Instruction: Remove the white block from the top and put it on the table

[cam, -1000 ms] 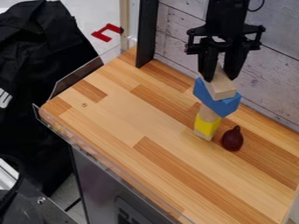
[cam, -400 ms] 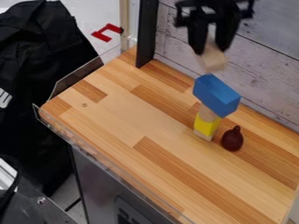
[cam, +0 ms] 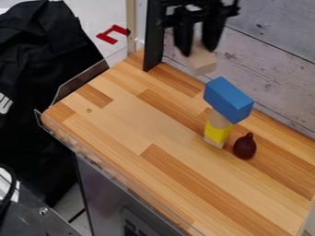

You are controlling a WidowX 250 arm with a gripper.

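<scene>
The white block (cam: 201,61) was pinched between the fingers of the gripper (cam: 198,50), its lower part jutting beneath the tips. It was held in the air, up and to the left of the blue block (cam: 227,100), with a gap between them, near the black post (cam: 155,37) at the bench's far corner. Beneath the blue block, a pale round piece (cam: 218,119), a yellow block (cam: 216,132) and a pale base (cam: 213,142) were stacked, with a dark red pear-shaped object (cam: 245,146) just beside them.

The removal was judged done and the placing not yet made. For that, a spot on the bench (cam: 123,115) toward its left corner, well in from the clear rim (cam: 111,166) along the front edge, was judged best. The grip was to be kept firm and the block carried high, since the blue block was perched on a narrow support and could easily be toppled by a brush. Both post and wall (cam: 271,60) were to be given room. The block was best lowered slowly, its underside levelled, and released only once wood was met, the fingers then being raised straight up.
</scene>
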